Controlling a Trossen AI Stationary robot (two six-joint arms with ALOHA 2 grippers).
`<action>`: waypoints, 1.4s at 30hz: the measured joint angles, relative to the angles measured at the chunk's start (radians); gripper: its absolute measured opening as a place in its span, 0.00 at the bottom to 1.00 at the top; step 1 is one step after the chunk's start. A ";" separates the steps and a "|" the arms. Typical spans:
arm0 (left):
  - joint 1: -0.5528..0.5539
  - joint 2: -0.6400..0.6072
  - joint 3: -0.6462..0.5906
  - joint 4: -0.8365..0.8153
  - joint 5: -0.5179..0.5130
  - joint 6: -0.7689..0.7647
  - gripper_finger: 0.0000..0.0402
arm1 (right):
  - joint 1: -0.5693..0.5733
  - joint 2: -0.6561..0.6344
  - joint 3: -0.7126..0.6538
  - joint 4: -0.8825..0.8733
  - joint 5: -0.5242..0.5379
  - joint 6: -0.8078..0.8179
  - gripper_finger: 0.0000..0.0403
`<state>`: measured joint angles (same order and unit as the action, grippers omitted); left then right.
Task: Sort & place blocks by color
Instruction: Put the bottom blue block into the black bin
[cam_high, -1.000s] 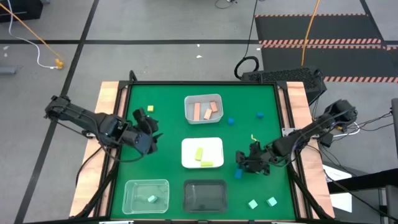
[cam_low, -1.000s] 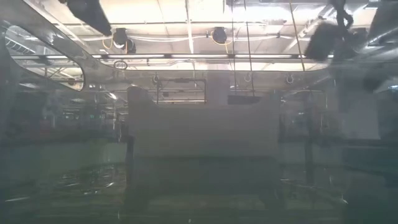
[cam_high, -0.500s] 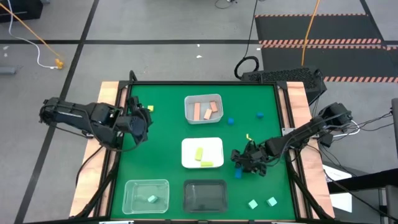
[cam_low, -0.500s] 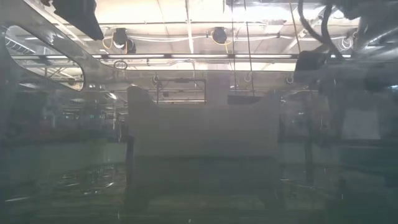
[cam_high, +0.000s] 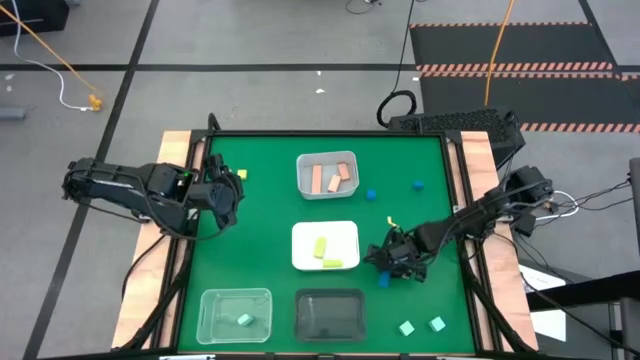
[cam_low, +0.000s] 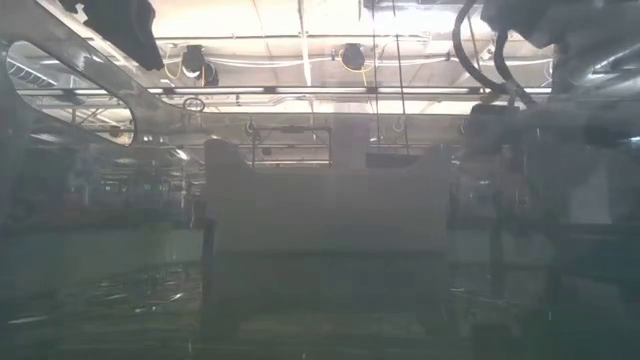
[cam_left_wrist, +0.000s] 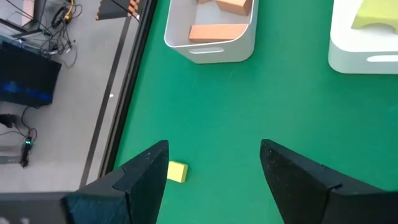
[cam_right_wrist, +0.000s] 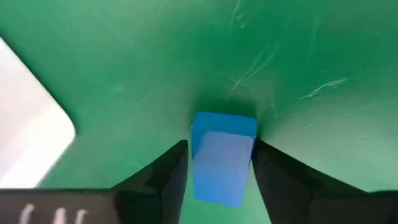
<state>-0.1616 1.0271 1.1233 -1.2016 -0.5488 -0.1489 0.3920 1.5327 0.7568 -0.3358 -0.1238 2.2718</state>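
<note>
My right gripper (cam_high: 384, 266) is low over the green mat, right of the white plate, with a blue block (cam_right_wrist: 222, 157) between its fingers; in the high view this blue block (cam_high: 383, 281) lies on the mat. My left gripper (cam_left_wrist: 214, 171) is open above the mat's left part, and a small yellow block (cam_left_wrist: 177, 172) lies beside one of its fingers. That yellow block (cam_high: 241, 175) sits flat near the mat's left edge. Salmon blocks lie in the white tray (cam_high: 327, 190), yellow-green blocks on the white plate (cam_high: 300, 232), and one mint block in the clear tray (cam_high: 210, 300). My right gripper is closing on the blue block's two opposite side faces (cam_right_wrist: 198, 163), the block not yet pinched between the two fingers (cam_right_wrist: 168, 177). The fingers come slanting down from the table's right side. The block's underside seems to rest on the mat.
Two loose blue blocks (cam_high: 371, 194) (cam_high: 417, 185) lie on the mat's far right part. Two mint blocks (cam_high: 406, 327) (cam_high: 437, 323) lie near the front right corner. A black tray (cam_high: 330, 316) stands at the near edge. A small yellow-green piece (cam_high: 391, 222) is fixed on the right gripper.
My left gripper has drawn back toward the table's left and far edges, coming close to the yellow block. My right gripper has come down over the blue block, which has stayed where it was.
</note>
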 joint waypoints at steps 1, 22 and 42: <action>0.000 0.000 0.000 0.001 0.000 -0.004 0.64 | 0.000 0.001 0.010 -0.020 0.000 -0.015 0.38; 0.000 0.000 0.000 0.316 -0.001 -0.148 0.64 | 0.002 -0.151 0.021 -0.005 0.158 -0.314 0.26; -0.053 0.056 -0.001 0.751 -0.001 -0.341 0.64 | -0.045 -0.399 0.021 0.260 0.705 -1.064 0.26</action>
<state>-0.2144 1.0834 1.1224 -0.4509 -0.5495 -0.4900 0.3468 1.1334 0.7780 -0.0757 0.5814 1.2079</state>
